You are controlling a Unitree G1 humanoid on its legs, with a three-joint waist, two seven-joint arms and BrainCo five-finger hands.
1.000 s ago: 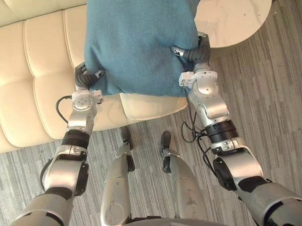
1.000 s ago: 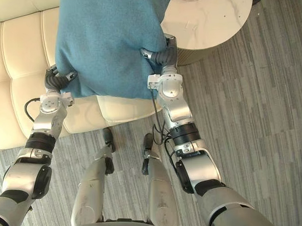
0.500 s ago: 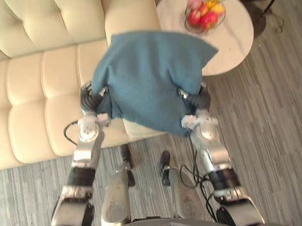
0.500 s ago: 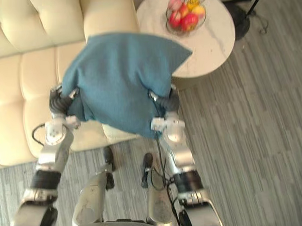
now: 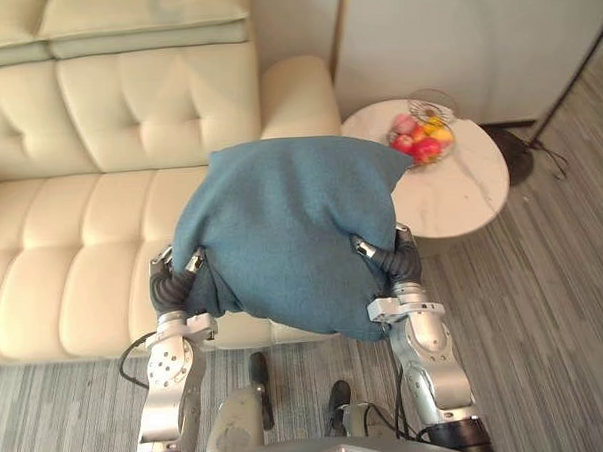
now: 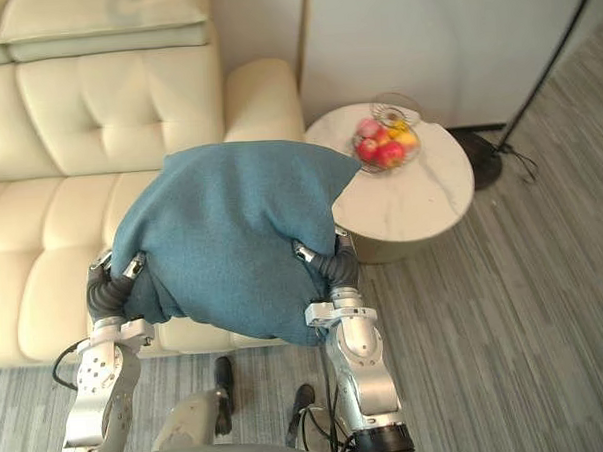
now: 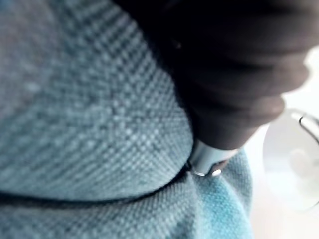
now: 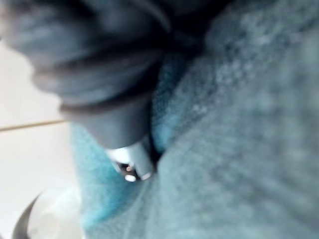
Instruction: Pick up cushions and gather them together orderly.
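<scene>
A large teal cushion (image 5: 287, 227) hangs in the air over the front edge of the cream sofa (image 5: 81, 226), held between both hands. My left hand (image 5: 172, 284) grips its left lower side, thumb on top, cloth bunched around it. My right hand (image 5: 398, 267) grips the right lower side the same way. Up close in the left wrist view, a finger (image 7: 209, 162) presses into the teal weave (image 7: 89, 124). The right wrist view has a silver finger (image 8: 132, 164) dug into a fold of the cushion (image 8: 239, 149). The other fingers are partly hidden under the cushion.
To the right of the sofa's arm stands a round white marble side table (image 5: 470, 184) with a wire fruit basket (image 5: 421, 138) on it. A floor lamp's dark base (image 5: 519, 154) sits on the grey striped floor further right. A pale wall runs behind.
The camera has tilted up, bringing in the sofa back, table and wall. Both hands keep their hold on the cushion, which now shows whole and looks lifted higher.
</scene>
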